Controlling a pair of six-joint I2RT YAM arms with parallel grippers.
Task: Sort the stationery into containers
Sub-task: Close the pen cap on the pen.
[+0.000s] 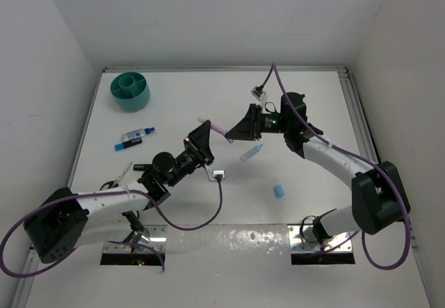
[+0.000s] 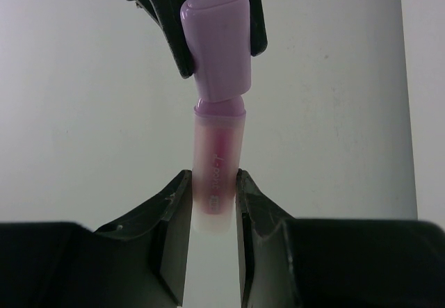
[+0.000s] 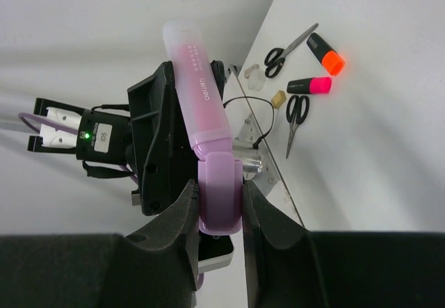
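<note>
Top view first. The white table (image 1: 208,92) is boxed in by walls on three sides, with a rail (image 1: 351,113) down its right edge. The teal cup (image 1: 130,90) sits in the far-left corner, well apart from both arms.

Mid-table, the left claw (image 1: 203,130) and right claw (image 1: 235,135) meet nose to nose, and the pink marker (image 1: 217,128) bridges them above the surface. Just beside them a light-blue marker (image 1: 252,153) lies flat. A blue eraser (image 1: 279,191) lies nearer the right arm. On the left, blue markers (image 1: 135,138) and scissors (image 1: 118,177) lie between the left arm and the cup.

Left wrist now. The left claw is narrow, its fingers (image 2: 174,204) pinching the marker's pale barrel from both sides. The cap points away, gripped by the other claw's black fingers.

Right wrist. The right claw is narrow too, clamped on the purple cap. The barrel rises away from it into the left claw. Off to the right, close to the table's edge, lie two pairs of scissors, an orange-and-black marker (image 3: 325,52), a pink-and-black marker (image 3: 309,84) and a tan eraser (image 3: 278,99).
</note>
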